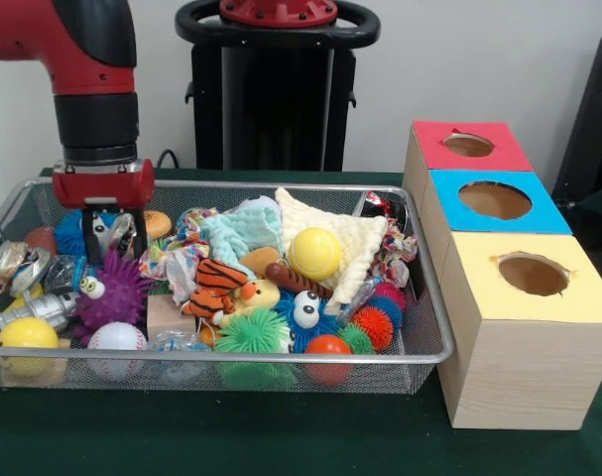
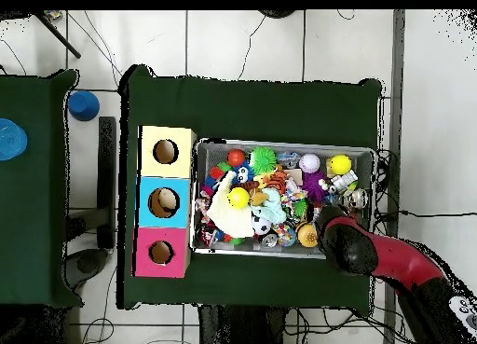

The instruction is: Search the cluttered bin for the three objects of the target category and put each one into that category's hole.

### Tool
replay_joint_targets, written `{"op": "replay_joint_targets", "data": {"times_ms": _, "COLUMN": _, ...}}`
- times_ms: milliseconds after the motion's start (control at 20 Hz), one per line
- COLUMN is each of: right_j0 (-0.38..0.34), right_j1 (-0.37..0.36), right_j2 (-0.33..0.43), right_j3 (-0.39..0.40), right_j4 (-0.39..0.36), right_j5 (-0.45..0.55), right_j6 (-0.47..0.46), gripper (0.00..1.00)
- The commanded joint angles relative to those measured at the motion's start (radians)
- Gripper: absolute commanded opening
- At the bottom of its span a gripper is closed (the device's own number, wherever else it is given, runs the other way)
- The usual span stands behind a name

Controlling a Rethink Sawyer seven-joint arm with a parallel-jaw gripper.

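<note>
The silver wire-mesh bin [image 1: 420, 297] is full of toys. My gripper [image 1: 113, 246] hangs on the red arm at the bin's back left, with its black fingers [image 1: 87, 236] spread apart low over a blue spiky ball [image 1: 72, 233]. It holds nothing. One see-through bluish bag [image 1: 64, 272] lies just in front of the gripper. Another see-through bag [image 1: 178, 343] lies by the front wall. The blue-faced box's hole [image 1: 494, 200] is at the right, between the red and yellow boxes. In the overhead view the arm [image 2: 359, 252] hides the gripper at the bin's [image 2: 279, 143] corner, and the blue box's hole [image 2: 164, 202] shows at the left.
A silver jointed toy and shiny foil packets lie at the bin's left. A purple spiky ball [image 1: 117, 293], a yellow ball [image 1: 315, 253], a tiger toy [image 1: 219, 283], cloths and rope toys fill the middle. The red box's hole [image 1: 468, 145] and the yellow box's hole [image 1: 533, 275] flank the blue one.
</note>
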State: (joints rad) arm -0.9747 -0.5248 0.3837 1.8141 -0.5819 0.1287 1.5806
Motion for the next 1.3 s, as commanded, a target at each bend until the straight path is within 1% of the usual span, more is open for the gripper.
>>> {"op": "replay_joint_targets", "data": {"times_ms": 50, "right_j0": -0.006, "right_j1": 0.070, "right_j2": -0.018, "right_j3": -0.097, "right_j4": -0.065, "right_j5": -0.041, "right_j6": 0.048, "gripper": 1.00}}
{"op": "replay_joint_targets", "data": {"times_ms": 200, "right_j0": -0.029, "right_j1": 0.078, "right_j2": 0.002, "right_j3": -0.099, "right_j4": -0.066, "right_j5": -0.025, "right_j6": 0.026, "gripper": 1.00}}
{"op": "replay_joint_targets", "data": {"times_ms": 350, "right_j0": -0.063, "right_j1": 0.072, "right_j2": 0.043, "right_j3": -0.093, "right_j4": -0.065, "right_j5": 0.039, "right_j6": -0.030, "gripper": 1.00}}
{"op": "replay_joint_targets", "data": {"times_ms": 750, "right_j0": -0.112, "right_j1": 0.042, "right_j2": 0.079, "right_j3": -0.088, "right_j4": -0.064, "right_j5": 0.114, "right_j6": -0.091, "gripper": 1.00}}
{"op": "replay_joint_targets", "data": {"times_ms": 950, "right_j0": -0.126, "right_j1": 0.044, "right_j2": 0.088, "right_j3": -0.094, "right_j4": -0.062, "right_j5": 0.136, "right_j6": -0.105, "gripper": 1.00}}
{"op": "replay_joint_targets", "data": {"times_ms": 1300, "right_j0": -0.122, "right_j1": 0.038, "right_j2": 0.080, "right_j3": -0.095, "right_j4": -0.069, "right_j5": 0.143, "right_j6": -0.102, "gripper": 1.00}}
